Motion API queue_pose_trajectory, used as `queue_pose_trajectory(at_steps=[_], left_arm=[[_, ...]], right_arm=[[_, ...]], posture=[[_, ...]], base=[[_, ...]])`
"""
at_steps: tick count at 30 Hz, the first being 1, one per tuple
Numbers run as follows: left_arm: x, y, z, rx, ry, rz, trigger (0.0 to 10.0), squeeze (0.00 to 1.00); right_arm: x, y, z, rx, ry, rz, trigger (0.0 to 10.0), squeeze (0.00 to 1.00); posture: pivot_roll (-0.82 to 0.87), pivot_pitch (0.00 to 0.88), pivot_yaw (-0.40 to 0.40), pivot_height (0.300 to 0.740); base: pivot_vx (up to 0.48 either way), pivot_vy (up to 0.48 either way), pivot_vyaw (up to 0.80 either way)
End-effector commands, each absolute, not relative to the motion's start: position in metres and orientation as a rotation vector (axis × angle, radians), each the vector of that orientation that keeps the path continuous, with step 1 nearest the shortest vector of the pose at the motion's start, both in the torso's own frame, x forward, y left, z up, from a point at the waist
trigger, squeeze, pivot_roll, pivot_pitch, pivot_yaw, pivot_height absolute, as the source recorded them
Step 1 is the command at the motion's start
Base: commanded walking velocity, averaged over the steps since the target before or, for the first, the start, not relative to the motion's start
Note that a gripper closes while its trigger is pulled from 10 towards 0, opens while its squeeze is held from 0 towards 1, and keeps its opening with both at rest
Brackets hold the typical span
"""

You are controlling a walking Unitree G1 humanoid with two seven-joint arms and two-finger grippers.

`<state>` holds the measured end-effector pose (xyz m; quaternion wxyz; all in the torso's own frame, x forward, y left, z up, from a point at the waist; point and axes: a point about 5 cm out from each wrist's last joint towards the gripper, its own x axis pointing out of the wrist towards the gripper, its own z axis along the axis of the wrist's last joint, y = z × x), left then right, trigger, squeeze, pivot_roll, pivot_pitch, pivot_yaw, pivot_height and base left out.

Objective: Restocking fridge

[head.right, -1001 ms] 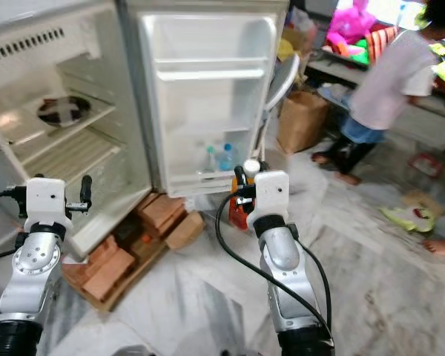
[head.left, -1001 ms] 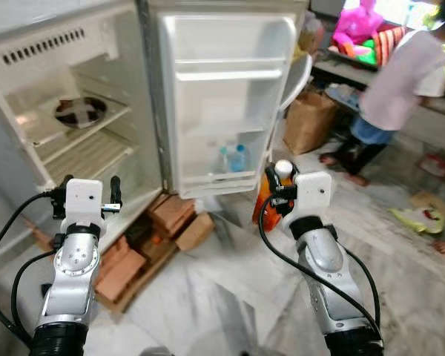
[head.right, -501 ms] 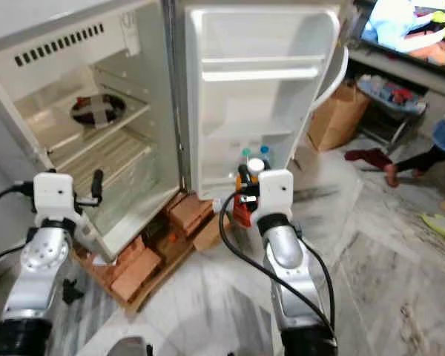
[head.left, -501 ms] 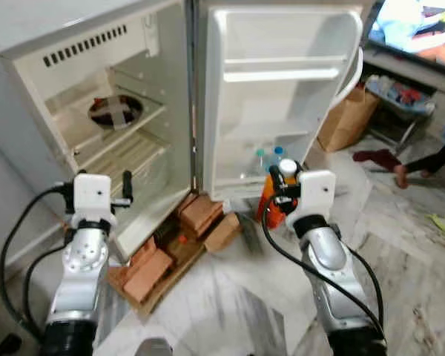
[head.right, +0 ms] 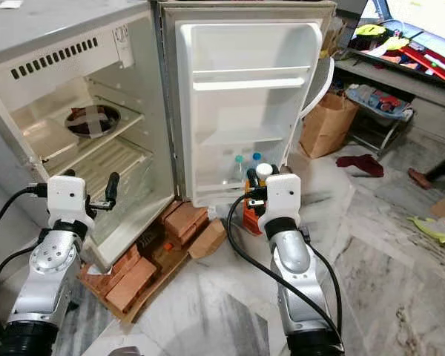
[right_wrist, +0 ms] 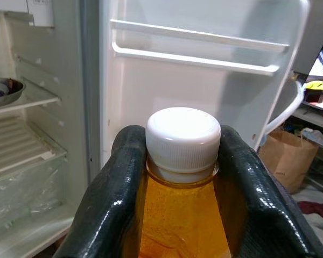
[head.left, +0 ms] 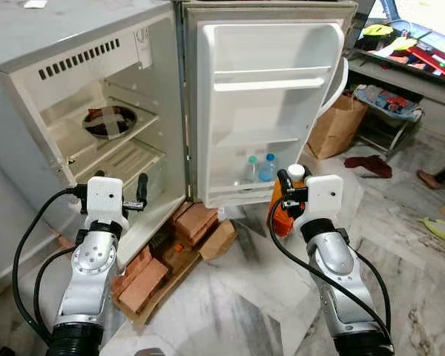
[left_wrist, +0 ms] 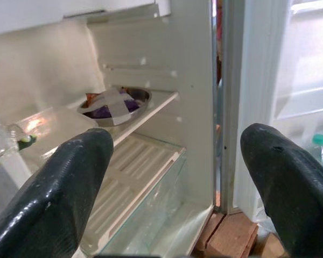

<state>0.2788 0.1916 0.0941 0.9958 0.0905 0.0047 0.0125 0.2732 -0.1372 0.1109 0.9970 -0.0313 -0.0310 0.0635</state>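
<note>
A small white fridge (head.left: 74, 81) stands open ahead, its door (head.left: 267, 111) swung wide. My right gripper (head.left: 287, 194) is shut on an orange bottle (right_wrist: 180, 226) with a white cap (right_wrist: 183, 137), held low in front of the door's bottom rack. Two clear bottles (head.left: 258, 169) with green and blue caps stand in that rack. A metal bowl (head.left: 110, 121) rests on the upper shelf inside. My left gripper (head.left: 141, 194) is open and holds nothing, raised before the fridge's lower shelf (left_wrist: 134, 172).
The fridge rests on bricks and wood blocks (head.left: 174, 248) on a marble floor. A brown paper bag (head.left: 340, 126) stands to the right of the door. Beyond it are a low shelf with clutter (head.left: 400, 81) and a person's foot (head.left: 430, 178) at the right edge.
The camera has swung, so the fridge now sits more to the right and lower. Both arms have shifted but keep about the same height. The person has moved mostly out of view to the right.
</note>
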Motion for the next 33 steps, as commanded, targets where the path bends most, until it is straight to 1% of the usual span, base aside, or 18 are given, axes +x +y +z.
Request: queue_pose_trajectory(at_steps=[1, 14, 29, 33], left_arm=[[0.2801, 0.1894, 0.0976, 0.184, -0.004, 0.013, 10.0, 0.00], [0.2792, 0.1870, 0.0959, 0.183, 0.005, 0.007, 10.0, 0.00], [0.2800, 0.1881, 0.0941, 0.178, 0.017, 0.028, 10.0, 0.00], [0.2804, 0.1892, 0.0931, 0.174, 0.030, 0.045, 10.0, 0.00]], right_arm=[[0.2762, -0.1380, 0.1166, -0.064, -0.089, 0.123, 10.0, 0.00], [0.2774, -0.1390, 0.1160, -0.050, -0.080, 0.116, 10.0, 0.00], [0.2785, -0.1324, 0.1147, -0.037, -0.065, 0.158, 10.0, 0.00], [0.2778, -0.1313, 0.1132, -0.034, -0.054, 0.171, 10.0, 0.00]], posture=[[0.00, 0.004, -0.074, 0.740], [-0.01, 0.007, -0.073, 0.740], [-0.01, 0.007, -0.075, 0.740], [-0.01, 0.005, -0.075, 0.740]], base=[[0.356, 0.000, 0.00], [0.360, 0.000, 0.00], [0.376, 0.000, 0.00], [0.069, 0.000, 0.00]])
